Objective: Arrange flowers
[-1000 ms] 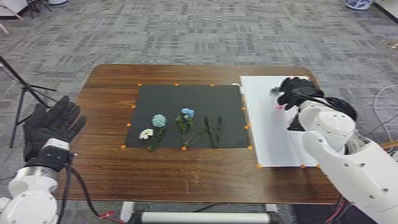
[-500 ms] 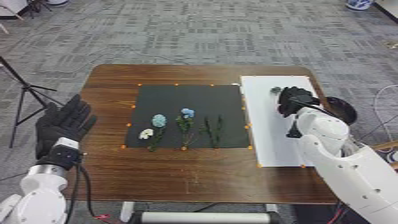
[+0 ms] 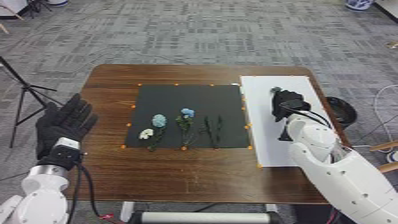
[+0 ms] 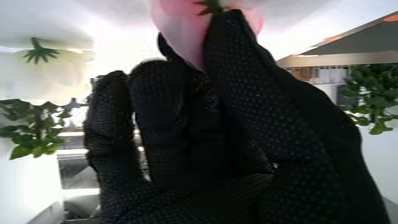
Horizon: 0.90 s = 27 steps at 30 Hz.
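Note:
In the head view my right hand (image 3: 291, 102) is over the white board (image 3: 266, 150), beside a small grey-green tuft (image 3: 276, 90). Seen from the right wrist, this hand (image 4: 266, 125) has pink petals (image 4: 182, 25) pinched between thumb and fingers; its fingers partly hide the bloom. A white bloom (image 4: 44, 75) lies near it, with green leaves (image 4: 27, 130). On the black mat (image 3: 182, 95) lie a white flower (image 3: 147, 134), a pale blue one (image 3: 159, 120), a blue one (image 3: 187, 113) and green stems (image 3: 213, 131). My left hand (image 3: 64, 122) is open beyond the table's left edge.
Orange markers line the mat and board on the brown table (image 3: 187, 180). A dark part (image 3: 286, 135) shows beside the right forearm. A black round container (image 3: 342, 111) stands past the table's right edge, and a black tripod (image 3: 25, 87) stands at the left.
The right hand has shifted slightly toward the robot and to the left over the board. The left hand has moved a little to the right, then stayed nearly still.

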Motion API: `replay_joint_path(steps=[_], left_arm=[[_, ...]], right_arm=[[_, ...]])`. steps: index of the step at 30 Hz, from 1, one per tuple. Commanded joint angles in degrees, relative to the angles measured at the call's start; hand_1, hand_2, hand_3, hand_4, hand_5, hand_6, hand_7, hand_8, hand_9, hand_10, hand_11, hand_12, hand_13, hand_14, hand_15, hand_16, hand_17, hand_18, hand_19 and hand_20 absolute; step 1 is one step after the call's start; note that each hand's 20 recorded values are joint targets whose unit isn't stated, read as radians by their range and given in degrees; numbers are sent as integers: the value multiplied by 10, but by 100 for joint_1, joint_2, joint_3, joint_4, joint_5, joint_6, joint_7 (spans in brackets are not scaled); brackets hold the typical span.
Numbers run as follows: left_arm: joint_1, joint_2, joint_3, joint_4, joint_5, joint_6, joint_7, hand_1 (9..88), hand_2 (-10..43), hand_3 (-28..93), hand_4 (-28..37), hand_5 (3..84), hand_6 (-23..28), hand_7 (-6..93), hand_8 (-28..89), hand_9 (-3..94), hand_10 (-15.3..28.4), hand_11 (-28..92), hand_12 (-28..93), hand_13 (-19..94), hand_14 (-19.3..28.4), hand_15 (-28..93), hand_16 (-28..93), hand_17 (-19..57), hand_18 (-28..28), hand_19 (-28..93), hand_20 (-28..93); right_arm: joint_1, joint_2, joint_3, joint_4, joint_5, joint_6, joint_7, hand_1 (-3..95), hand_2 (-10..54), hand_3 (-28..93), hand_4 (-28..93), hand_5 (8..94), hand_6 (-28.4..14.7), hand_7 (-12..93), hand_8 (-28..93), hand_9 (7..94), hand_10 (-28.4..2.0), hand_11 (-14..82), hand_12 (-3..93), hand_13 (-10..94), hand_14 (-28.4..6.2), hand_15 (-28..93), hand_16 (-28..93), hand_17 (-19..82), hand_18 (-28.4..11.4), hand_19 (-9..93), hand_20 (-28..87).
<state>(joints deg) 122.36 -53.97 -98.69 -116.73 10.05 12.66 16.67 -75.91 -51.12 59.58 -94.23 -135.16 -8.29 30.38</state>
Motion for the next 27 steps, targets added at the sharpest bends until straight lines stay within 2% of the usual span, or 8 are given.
replay_joint_path(steps=[1, 3, 9, 17, 19, 21, 24, 27], left_arm=[[72, -57, -33, -69, 62, -61, -14, 252, 175, 666, -283, 410, 76, 120, -96, 284, 134, 167, 53, 192, 115, 168, -63, -64, 111, 260, 83], [81, -77, -51, -71, 72, -81, 2, 251, 174, 667, -283, 410, 76, 119, -96, 284, 134, 165, 53, 192, 115, 168, -64, -64, 111, 260, 83], [76, -234, -115, -72, 82, -35, 90, 251, 174, 667, -283, 410, 76, 119, -95, 285, 134, 165, 54, 192, 114, 168, -64, -64, 112, 260, 82], [-57, -289, 29, -16, 88, -76, 12, 252, 174, 665, -283, 411, 75, 119, -96, 285, 135, 166, 54, 193, 114, 169, -64, -64, 112, 260, 82], [-106, -297, 37, 6, 128, -144, -17, 253, 175, 664, -283, 410, 75, 120, -96, 285, 135, 165, 54, 193, 114, 168, -64, -64, 112, 260, 83], [-104, -278, 23, -7, 178, -140, -8, 253, 175, 662, -283, 410, 75, 119, -96, 285, 134, 164, 54, 193, 114, 168, -64, -64, 112, 260, 83], [-71, -273, -29, -39, 176, -144, 1, 254, 175, 660, -283, 409, 75, 118, -96, 284, 133, 163, 54, 192, 115, 169, -64, -64, 112, 259, 83], [-103, -284, -15, -23, 164, -115, -14, 251, 175, 664, -283, 409, 74, 118, -96, 284, 133, 162, 54, 193, 114, 167, -64, -64, 112, 260, 83]], right_arm=[[-248, -37, 276, -568, 333, 362, 137, 604, -95, 708, -283, 703, 13, 424, 14, 763, -85, 313, 572, 636, -96, 675, 487, 328, -230, 802, 410], [-235, -193, 280, -731, 516, 670, 126, 600, -95, 713, -283, 707, 12, 423, 19, 765, -86, 316, 579, 637, -99, 685, 481, 330, -231, 804, 412], [102, -651, -116, -1025, 932, 890, -229, 599, -95, 722, -283, 709, 11, 414, 15, 766, -86, 312, 582, 634, -97, 686, 481, 330, -231, 805, 412], [603, -1376, -861, -745, 938, 781, -578, 600, -95, 721, -283, 709, 12, 413, 14, 767, -84, 312, 579, 635, -98, 687, 478, 330, -230, 805, 412], [614, -1479, -940, -763, 932, 699, -644, 599, -95, 721, -283, 710, 12, 411, 13, 765, -84, 313, 580, 635, -98, 688, 478, 330, -230, 805, 412], [636, -1546, -1065, -730, 817, 744, -718, 599, -95, 721, -283, 709, 11, 409, 12, 765, -84, 313, 578, 635, -98, 688, 478, 330, -230, 806, 412], [704, -1635, -1217, -604, 706, 683, -819, 598, -95, 722, -283, 708, 11, 408, 11, 765, -84, 313, 577, 635, -96, 687, 478, 330, -230, 806, 412], [647, -1724, -1264, -496, 592, 622, -775, 595, -95, 722, -283, 706, 10, 404, 8, 764, -84, 308, 569, 634, -95, 686, 478, 330, -228, 805, 411]])
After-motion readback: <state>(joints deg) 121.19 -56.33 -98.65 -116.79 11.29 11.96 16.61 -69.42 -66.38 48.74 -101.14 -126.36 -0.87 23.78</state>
